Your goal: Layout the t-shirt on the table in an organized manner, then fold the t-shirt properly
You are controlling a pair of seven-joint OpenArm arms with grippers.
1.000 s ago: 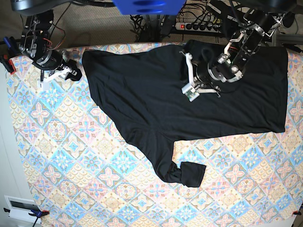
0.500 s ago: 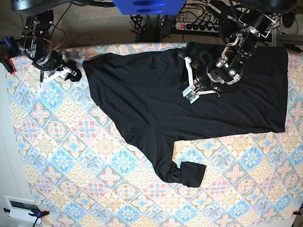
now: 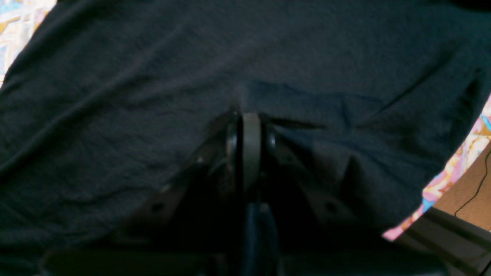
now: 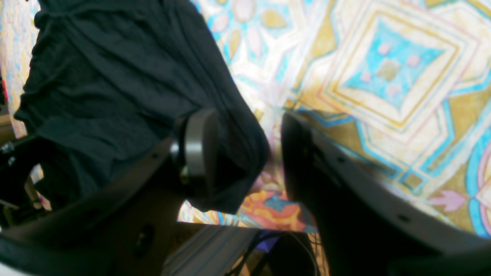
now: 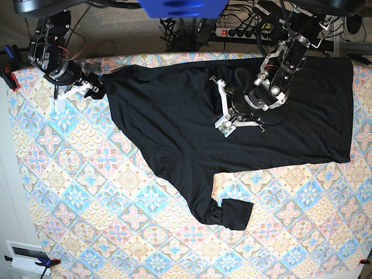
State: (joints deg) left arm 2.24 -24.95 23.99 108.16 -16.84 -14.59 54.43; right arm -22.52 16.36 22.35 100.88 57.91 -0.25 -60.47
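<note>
The black t-shirt [image 5: 174, 128] lies spread over the far half of the patterned table [image 5: 87, 192], with one sleeve trailing toward the front and knotted at its end [image 5: 226, 212]. My left gripper [image 5: 224, 107] hovers above the shirt's middle. In the left wrist view it [image 3: 249, 115] is shut, its tips empty above the black fabric [image 3: 153, 76]. My right gripper [image 5: 93, 88] is at the shirt's far-left corner. In the right wrist view it [image 4: 245, 126] is open, with the shirt's edge [image 4: 107, 76] lying between its jaws on the table [image 4: 383, 69].
A power strip with cables [image 5: 247, 32] lies on the floor behind the table's far edge. Clamps [image 5: 9, 75] hold the cloth at the left edge. The table's edge and brown floor [image 3: 472, 191] show at the right of the left wrist view.
My left gripper has moved a little toward my right one, above the fabric, and the shirt's far-left edge looks much the same. My right gripper is still at the shirt's corner.
</note>
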